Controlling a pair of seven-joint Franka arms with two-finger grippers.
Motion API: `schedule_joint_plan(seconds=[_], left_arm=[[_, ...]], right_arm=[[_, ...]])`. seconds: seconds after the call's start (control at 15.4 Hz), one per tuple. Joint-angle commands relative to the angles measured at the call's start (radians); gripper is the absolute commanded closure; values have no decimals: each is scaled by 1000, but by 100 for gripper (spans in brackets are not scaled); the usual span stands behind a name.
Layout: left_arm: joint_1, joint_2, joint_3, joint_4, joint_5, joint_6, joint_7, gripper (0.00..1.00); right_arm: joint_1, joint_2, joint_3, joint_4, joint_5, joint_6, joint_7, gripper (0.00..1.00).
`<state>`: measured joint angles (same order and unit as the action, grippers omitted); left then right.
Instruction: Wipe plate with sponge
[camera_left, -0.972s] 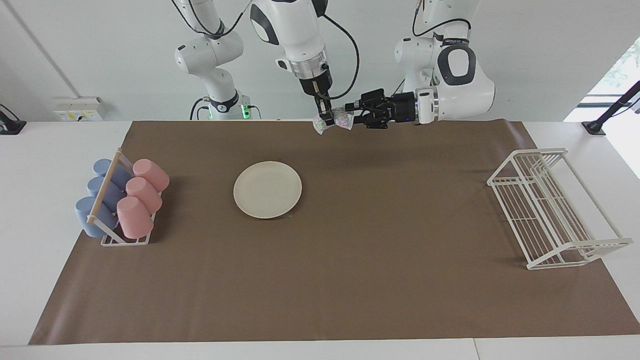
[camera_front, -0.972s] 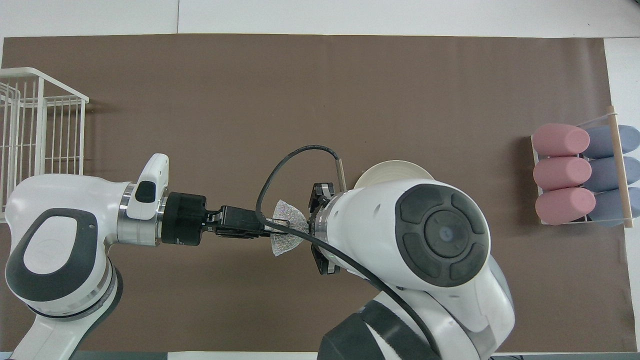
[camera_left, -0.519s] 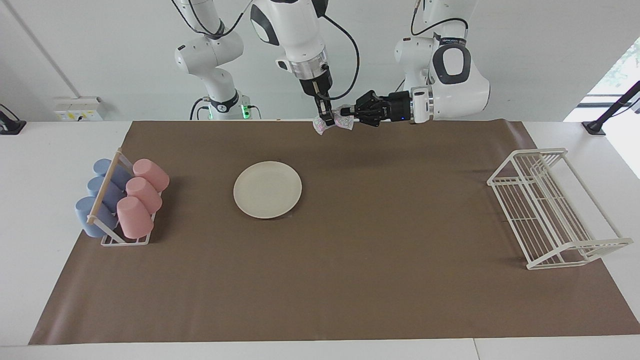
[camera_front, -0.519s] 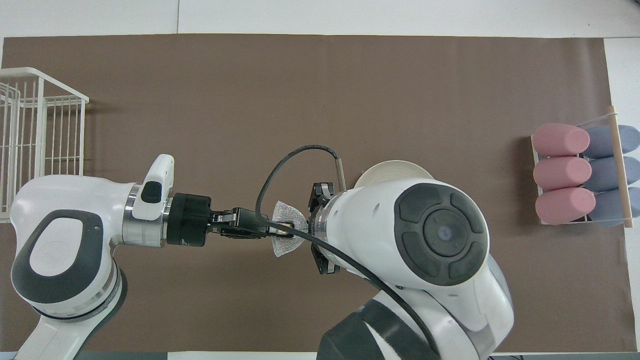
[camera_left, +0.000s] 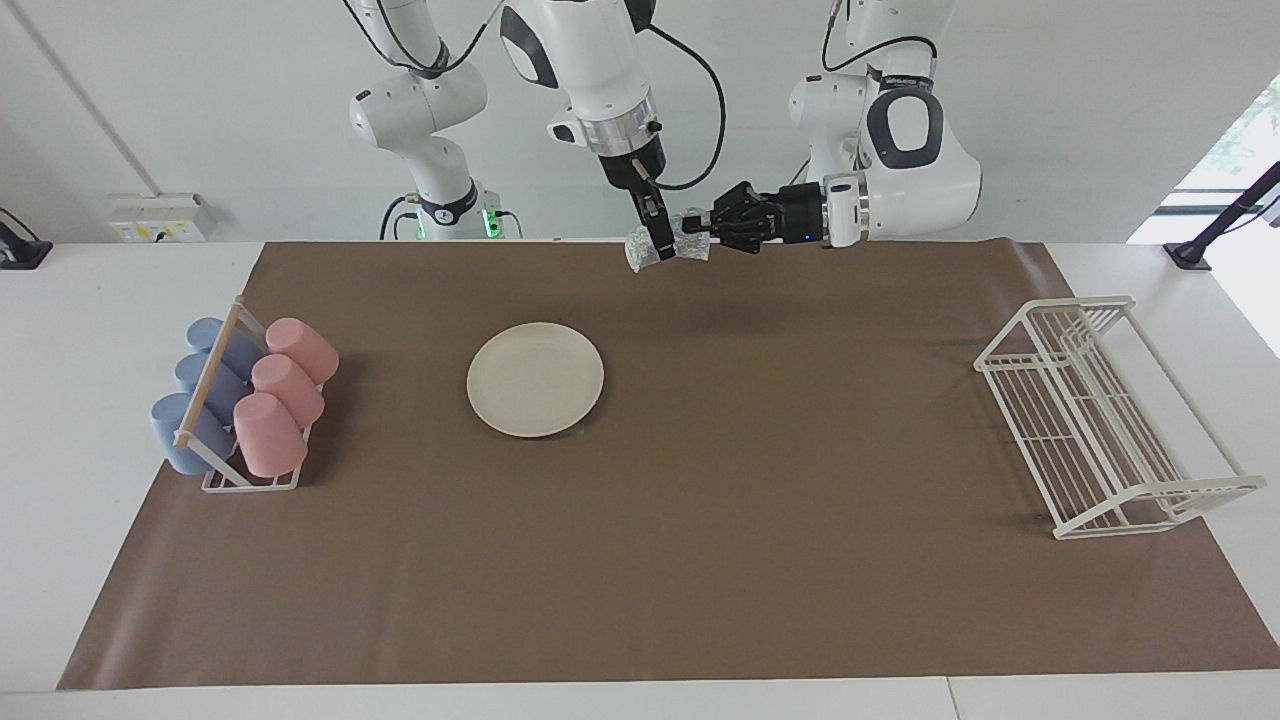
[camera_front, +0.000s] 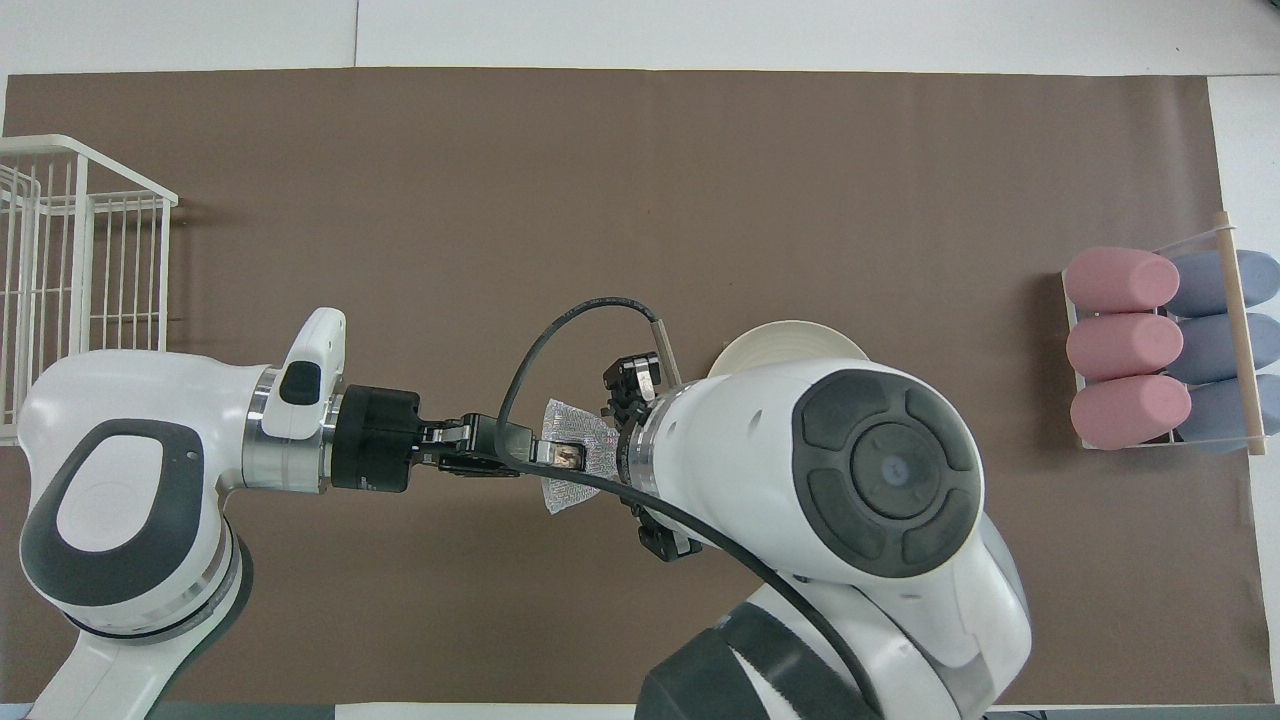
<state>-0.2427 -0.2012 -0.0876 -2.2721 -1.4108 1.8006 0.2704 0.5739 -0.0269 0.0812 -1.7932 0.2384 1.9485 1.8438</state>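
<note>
My left gripper (camera_left: 692, 222) is clamped on the sponge (camera_left: 668, 243) above the mat (camera_left: 700, 480); my right gripper (camera_left: 657, 240) meets it, fingers apparently parted.

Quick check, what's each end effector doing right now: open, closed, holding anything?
Left end effector: closed on the sponge, up over the middle part of the mat.
Right end effector: at the sponge too; open.

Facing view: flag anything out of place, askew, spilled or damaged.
Nothing stands out. The plate lies flat on the brown mat, nothing spilled. The sponge is up in the air between the left gripper and right gripper, not dropped.
</note>
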Motion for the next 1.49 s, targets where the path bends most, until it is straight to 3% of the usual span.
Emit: schedule_joint_plan(seconds=[0.0, 0.26, 0.58, 0.97, 1.3, 1.43], left_arm=[[-6, -18, 8, -17, 38, 11, -13, 100], [0, -17, 9, -20, 114, 22, -26, 100], [25, -14, 9, 17, 359, 26, -147, 100], [19, 2, 6, 117, 694, 19, -396, 100], [22, 78, 6, 282, 964, -95, -565, 100], [14, 106, 6, 342, 1077, -142, -626, 100]], right_arm=[[-35, -31, 2, -29, -16, -17, -215, 0], [-118, -45, 2, -48, -19, -72, -616, 0], [-251, -44, 2, -57, -27, -71, -1071, 0], [-497, -33, 2, -57, -25, -71, -1576, 0], [-592, -30, 0, -46, -33, -163, -1801, 0], [-592, -27, 2, -38, -115, -178, -1857, 0]])
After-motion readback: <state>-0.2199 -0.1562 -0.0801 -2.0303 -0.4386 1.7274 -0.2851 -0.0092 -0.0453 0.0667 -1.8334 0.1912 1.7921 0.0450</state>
